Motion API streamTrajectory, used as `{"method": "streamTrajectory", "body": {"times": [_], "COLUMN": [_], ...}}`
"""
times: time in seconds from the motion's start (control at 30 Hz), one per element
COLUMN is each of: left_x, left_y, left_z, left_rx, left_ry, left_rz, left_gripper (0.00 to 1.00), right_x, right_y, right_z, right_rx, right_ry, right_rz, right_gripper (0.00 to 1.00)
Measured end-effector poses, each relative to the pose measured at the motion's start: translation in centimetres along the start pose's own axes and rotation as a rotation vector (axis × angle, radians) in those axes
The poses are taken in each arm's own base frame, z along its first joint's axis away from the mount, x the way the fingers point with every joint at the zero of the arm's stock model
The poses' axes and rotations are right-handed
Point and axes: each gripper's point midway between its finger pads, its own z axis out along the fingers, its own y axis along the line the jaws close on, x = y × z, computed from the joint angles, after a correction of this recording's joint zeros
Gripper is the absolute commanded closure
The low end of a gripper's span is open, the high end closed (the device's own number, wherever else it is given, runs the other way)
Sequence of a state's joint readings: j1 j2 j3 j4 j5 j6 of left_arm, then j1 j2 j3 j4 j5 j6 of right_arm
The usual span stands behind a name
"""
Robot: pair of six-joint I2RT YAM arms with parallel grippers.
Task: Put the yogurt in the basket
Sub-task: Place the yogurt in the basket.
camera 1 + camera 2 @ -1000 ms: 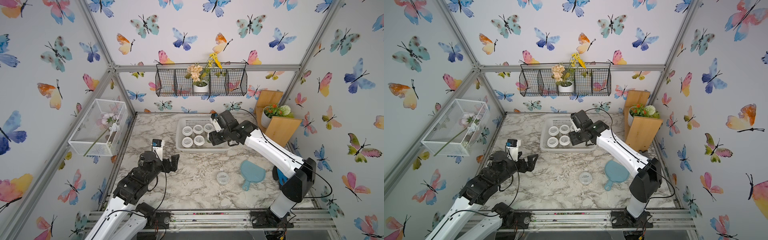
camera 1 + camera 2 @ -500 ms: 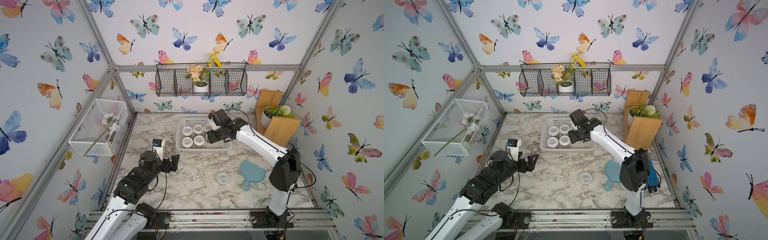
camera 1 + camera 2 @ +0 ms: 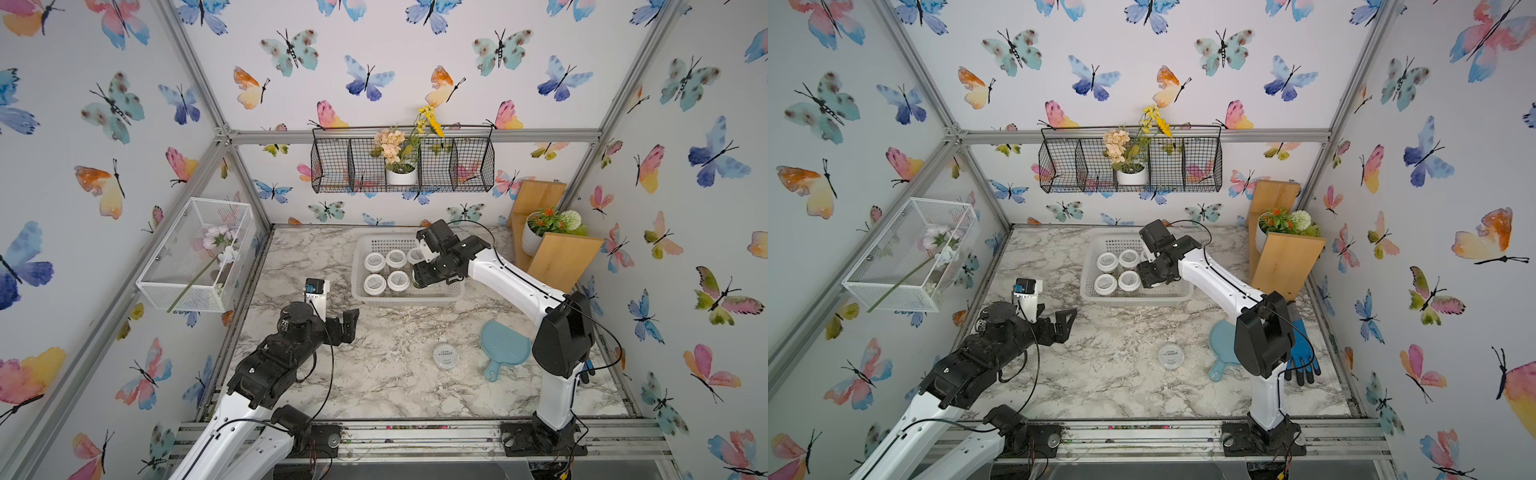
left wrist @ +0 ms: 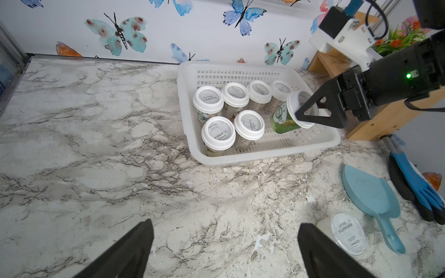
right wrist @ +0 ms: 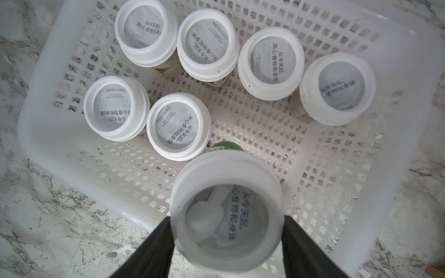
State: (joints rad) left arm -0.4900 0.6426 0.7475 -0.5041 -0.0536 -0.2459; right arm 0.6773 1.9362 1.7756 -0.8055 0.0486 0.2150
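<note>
The white perforated basket (image 3: 407,297) (image 3: 1133,300) (image 4: 265,156) (image 5: 48,134) sits at the back of the marble table. Several yogurt jars (image 5: 179,126) (image 4: 218,132) (image 3: 398,280) stand in it, lids up. My right gripper (image 3: 424,276) (image 3: 1152,276) (image 5: 227,219) is shut on the lid of one more yogurt (image 4: 283,118) (image 5: 226,183), tilted low inside the basket beside the standing jars. Another yogurt (image 3: 446,356) (image 3: 1170,356) (image 4: 349,232) stands alone on the table near the front. My left gripper (image 3: 336,320) (image 3: 1054,316) (image 4: 226,226) hangs open over bare marble, holding nothing.
A pale blue scoop (image 3: 505,345) lies right of the lone jar, with a blue glove (image 3: 1302,357) behind my right arm. A wooden stand with a plant pot (image 3: 552,249) fills the back right corner. A black wire basket (image 3: 403,166) and white mesh box (image 3: 195,253) hang on the walls.
My right arm has swung left, carrying the held yogurt a little left over the basket, next to the standing jars. The left arm has not moved.
</note>
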Motion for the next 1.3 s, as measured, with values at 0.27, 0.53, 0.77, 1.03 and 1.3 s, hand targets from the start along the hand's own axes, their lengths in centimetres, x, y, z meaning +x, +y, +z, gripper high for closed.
{"method": "streamTrajectory", "body": {"times": [0.27,0.53,0.77,1.03,1.3], "left_x": [0.0,-0.1,-0.2,-0.2,-0.2], "left_y": [0.0,0.0,-0.1,-0.1,-0.1], "left_z": [0.0,0.0,0.0,0.0,0.0], "left_rx": [0.000,0.002,0.002,0.002,0.002], "left_ry": [0.000,-0.006,-0.007,-0.007,-0.007], "left_rz": [0.000,0.000,0.000,0.000,0.000], "left_gripper": [0.00,0.00,0.00,0.00,0.00], "right_x": [0.1,0.0,0.5,1.4,1.4], "right_y": [-0.1,-0.4,-0.7,-0.9,-0.9], "right_z": [1.7,2.7,4.6,5.3,5.4], "right_rx": [0.006,0.012,0.022,0.030,0.031], "right_ry": [0.025,0.041,0.079,0.114,0.116], "right_rz": [-0.004,-0.010,-0.015,-0.016,-0.016], "right_gripper": [0.30,0.29,0.29,0.29,0.22]}}
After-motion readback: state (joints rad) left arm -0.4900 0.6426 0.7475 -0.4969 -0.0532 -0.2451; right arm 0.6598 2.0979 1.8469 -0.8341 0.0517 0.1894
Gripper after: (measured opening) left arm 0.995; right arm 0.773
